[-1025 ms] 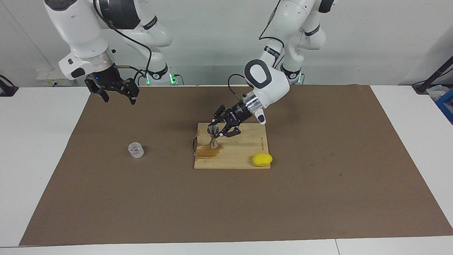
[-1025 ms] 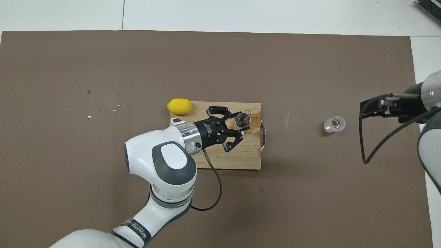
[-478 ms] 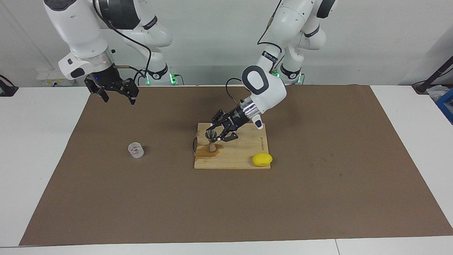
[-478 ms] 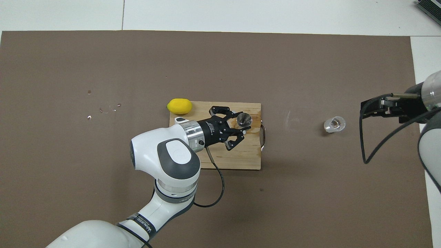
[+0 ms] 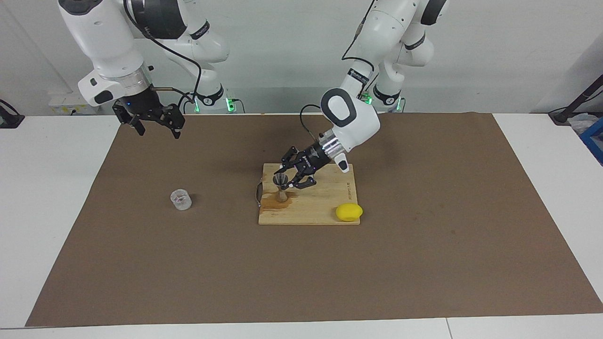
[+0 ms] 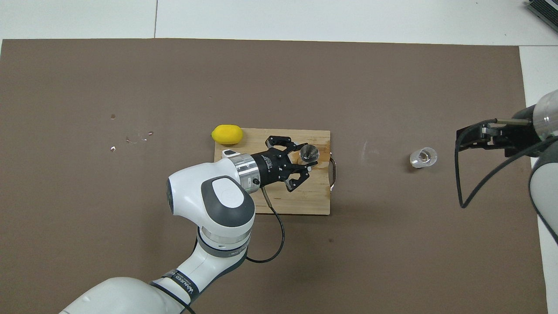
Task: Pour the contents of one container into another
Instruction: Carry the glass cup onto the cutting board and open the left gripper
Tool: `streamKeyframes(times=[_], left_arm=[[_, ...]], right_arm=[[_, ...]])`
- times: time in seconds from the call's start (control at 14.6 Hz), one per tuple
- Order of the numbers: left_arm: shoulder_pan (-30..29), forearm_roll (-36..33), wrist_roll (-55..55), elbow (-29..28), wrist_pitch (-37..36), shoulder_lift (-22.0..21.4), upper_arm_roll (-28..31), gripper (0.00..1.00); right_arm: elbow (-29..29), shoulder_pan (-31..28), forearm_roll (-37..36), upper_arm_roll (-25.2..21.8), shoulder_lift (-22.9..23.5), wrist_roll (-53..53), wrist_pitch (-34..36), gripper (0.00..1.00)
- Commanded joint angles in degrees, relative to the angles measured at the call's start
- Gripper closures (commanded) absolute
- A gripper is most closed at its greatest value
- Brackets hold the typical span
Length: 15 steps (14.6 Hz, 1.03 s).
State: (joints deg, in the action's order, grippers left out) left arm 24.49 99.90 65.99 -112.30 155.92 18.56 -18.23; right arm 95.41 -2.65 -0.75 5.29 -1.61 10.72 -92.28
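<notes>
- The small silvery metal jigger (image 5: 281,187), an hourglass of two cones joined at a narrow waist, stands upright on the pale wooden cutting board (image 5: 325,207), toward the right arm's end of it, with its foot in a brownish wet stain (image 5: 274,203) on the wood.
- The left gripper (image 5: 288,182) is clamped on the jigger's upper cone, fingertips drawn in against the metal while the outer links splay to the sides; in the overhead view the same gripper (image 6: 305,162) reaches in from the left arm's end of the board, the jigger's round mouth (image 6: 308,152) showing just past the fingers.
- Compared with a second ago, the jigger sits lower: then it was held slightly above the board, now its base rests on the wood. The left arm's white wrist has come down and drawn a little toward the right arm's end of the table.
- The small short clear cylindrical cup (image 5: 181,199) stands upright on the brown mat (image 5: 424,263), well apart from the board, toward the right arm's end of the table, exactly where it stood before.
- The right gripper (image 5: 155,126) waits in the air with its jaws spread wide and empty, unmoved, nearer the robots than the cup.
- The yellow lemon (image 5: 349,212) lies at the board's corner farther from the robots, toward the left arm's end, unchanged.
</notes>
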Motion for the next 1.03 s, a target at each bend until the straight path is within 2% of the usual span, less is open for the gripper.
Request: streamKeyframes(times=[0.0,0.07,0.34,0.48,0.96], left_arm=[[1.4,1.0,0.2,0.8,1.3,0.6,1.0,0.78],[1.4,0.7,0.2,0.8,1.2,0.6,1.0,0.67],[1.4,0.3,0.3,0.5,1.3,0.6,1.1,0.52],[1.3,-0.1,0.3,0.3,1.2,0.6,1.1,0.00],[0.7,-1.8,0.5,0.1,1.0,-1.1,1.0,0.00]], right_arm=[[0.8,-0.7,1.2,0.2,-0.8,0.6,0.1,0.00],[0.8,-0.7,1.2,0.2,-0.8,0.6,0.0,0.00],[0.8,-0.7,1.2,0.2,-0.7,1.8,-0.5,0.00],[0.8,-0.7,1.2,0.2,-0.7,4.6,-1.4,0.00],[0.9,-1.0,3.7,0.2,0.4,20.9,-4.0,0.04]])
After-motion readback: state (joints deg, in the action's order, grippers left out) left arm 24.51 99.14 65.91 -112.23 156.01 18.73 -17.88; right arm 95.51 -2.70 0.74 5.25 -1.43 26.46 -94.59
